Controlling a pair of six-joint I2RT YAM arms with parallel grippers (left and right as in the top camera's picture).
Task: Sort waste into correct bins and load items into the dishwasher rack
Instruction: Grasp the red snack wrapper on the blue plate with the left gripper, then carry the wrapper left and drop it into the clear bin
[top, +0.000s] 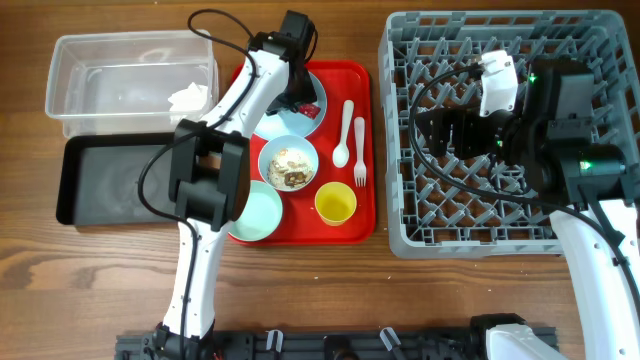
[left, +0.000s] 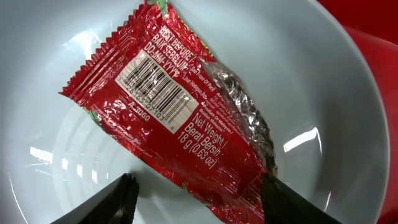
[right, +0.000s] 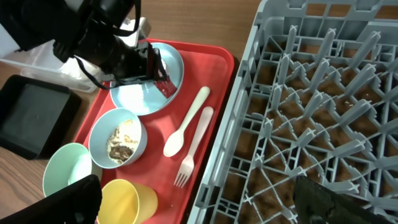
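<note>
My left gripper (top: 300, 97) is open, low over the pale blue plate (left: 298, 74), its jaws (left: 199, 199) on either side of one end of the red snack wrapper (left: 180, 106) lying on it. One bowl (top: 288, 163) holds food scraps; the other bowl (top: 255, 212) is empty. The yellow cup (top: 335, 203), spoon (top: 343, 130) and fork (top: 360, 150) lie on the red tray (top: 330, 78). White tissue (top: 190, 97) lies in the clear tub (top: 100, 45). My right gripper (top: 440, 130) is open and empty above the grey rack's (top: 480, 243) left part.
The black tray (top: 110, 180) sits in front of the clear tub, left of the red tray. The left arm reaches across the red tray and hides part of the plate. The rack holds no dishes.
</note>
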